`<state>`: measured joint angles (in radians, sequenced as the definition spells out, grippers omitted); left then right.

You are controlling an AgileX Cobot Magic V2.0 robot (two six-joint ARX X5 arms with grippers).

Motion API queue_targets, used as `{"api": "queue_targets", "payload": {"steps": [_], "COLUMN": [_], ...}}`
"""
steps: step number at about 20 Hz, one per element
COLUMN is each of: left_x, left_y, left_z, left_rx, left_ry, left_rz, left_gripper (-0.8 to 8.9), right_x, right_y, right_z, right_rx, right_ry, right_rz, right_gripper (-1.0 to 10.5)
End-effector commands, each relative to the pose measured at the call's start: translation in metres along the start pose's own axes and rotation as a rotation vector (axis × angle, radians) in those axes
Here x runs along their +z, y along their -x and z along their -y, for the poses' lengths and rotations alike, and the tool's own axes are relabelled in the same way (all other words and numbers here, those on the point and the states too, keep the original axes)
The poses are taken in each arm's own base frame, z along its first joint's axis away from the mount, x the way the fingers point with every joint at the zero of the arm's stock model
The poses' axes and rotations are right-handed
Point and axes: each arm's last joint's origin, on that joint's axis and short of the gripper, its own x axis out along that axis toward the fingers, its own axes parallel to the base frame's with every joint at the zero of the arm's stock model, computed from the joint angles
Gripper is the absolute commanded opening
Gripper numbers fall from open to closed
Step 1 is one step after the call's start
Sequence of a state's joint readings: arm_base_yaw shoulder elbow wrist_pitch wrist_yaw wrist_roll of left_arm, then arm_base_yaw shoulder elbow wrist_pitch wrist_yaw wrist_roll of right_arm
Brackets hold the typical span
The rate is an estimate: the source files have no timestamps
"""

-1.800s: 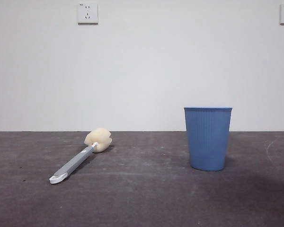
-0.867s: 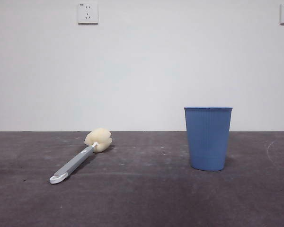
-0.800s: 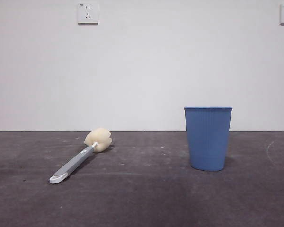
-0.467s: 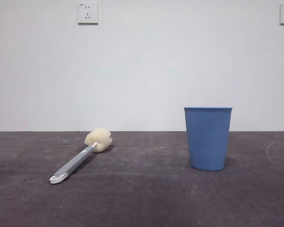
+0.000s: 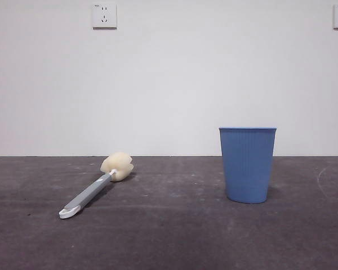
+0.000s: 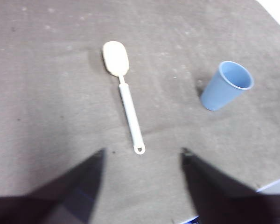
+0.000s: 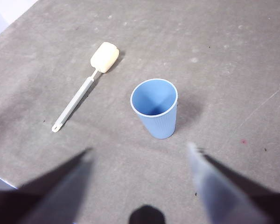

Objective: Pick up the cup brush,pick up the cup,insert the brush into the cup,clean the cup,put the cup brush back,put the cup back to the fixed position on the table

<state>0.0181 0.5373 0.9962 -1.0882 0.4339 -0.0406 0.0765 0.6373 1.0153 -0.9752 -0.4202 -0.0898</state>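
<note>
From the front view you see no arm at all: the cup brush [image 5: 96, 186] lies flat on the table [image 5: 169, 236], its sponge head farther back and its white loop nearer the camera, and the cup [image 5: 247, 164] stands upright, well apart from the brush. Two wall sockets [image 5: 104, 15] sit high on the white wall behind. Through the left wrist view your left gripper [image 6: 142, 151] hangs above the table with its jaws spread wide and nothing between them; the cup brush [image 6: 123, 92] lies ahead of the gap, its loop end nearest the jaws, and the cup [image 6: 225, 86] stands off toward one jaw's side. Through the right wrist view your right gripper [image 7: 140, 151] is likewise spread wide and empty above the table, with the cup [image 7: 156, 107] standing just ahead of the gap, mouth up, and the cup brush [image 7: 84, 91] lying farther off, beyond one jaw.
</note>
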Motion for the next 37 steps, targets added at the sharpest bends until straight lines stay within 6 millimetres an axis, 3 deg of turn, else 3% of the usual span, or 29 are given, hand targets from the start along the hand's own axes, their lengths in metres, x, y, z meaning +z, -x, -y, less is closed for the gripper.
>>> {"api": "queue_targets", "payload": {"steps": [1, 4, 8, 11, 14, 18, 23, 31, 34, 37], "left_x": [0.002, 0.006, 0.020, 0.033, 0.033, 0.023, 0.002, -0.020, -0.021, -0.020], "left_y": [-0.002, -0.012, -0.044, -0.084, -0.132, -0.194, -0.254, -0.295, -0.298, -0.301], "left_z": [0.000, -0.002, -0.007, -0.003, 0.015, 0.040, 0.040, 0.033, 0.032, 0.032], "left_rx": [-0.020, -0.036, -0.082, -0.097, -0.013, 0.102, 0.183, 0.253, 0.283, 0.284], "left_ry": [-0.016, -0.010, -0.012, -0.034, -0.097, -0.160, -0.137, -0.098, -0.090, -0.082], "left_rz": [-0.010, -0.057, -0.160, -0.245, -0.351, -0.398, -0.492, -0.558, -0.547, -0.527], "left_gripper": [6.74, 6.68, 6.59, 6.59, 6.59, 6.59, 6.57, 6.56, 6.54, 5.87], "right_x": [0.001, 0.001, 0.001, 0.002, 0.002, 0.003, 0.003, 0.003, 0.003, 0.003], "right_y": [0.001, 0.001, -0.001, -0.002, -0.004, -0.005, -0.005, -0.005, -0.005, -0.005], "right_z": [0.000, 0.000, 0.001, 0.001, 0.002, 0.003, 0.003, 0.003, 0.003, 0.003], "right_rx": [0.002, 0.002, 0.003, 0.003, 0.003, 0.004, 0.004, 0.003, 0.003, 0.003], "right_ry": [-0.004, -0.008, -0.013, -0.016, -0.019, -0.021, -0.029, -0.030, -0.030, -0.037], "right_rz": [0.011, 0.012, 0.006, 0.000, -0.007, -0.012, -0.011, -0.012, -0.012, -0.012], "right_gripper": [6.4, 6.4, 6.4, 6.4, 6.4, 6.3, 6.3, 6.3, 6.3, 6.3]}}
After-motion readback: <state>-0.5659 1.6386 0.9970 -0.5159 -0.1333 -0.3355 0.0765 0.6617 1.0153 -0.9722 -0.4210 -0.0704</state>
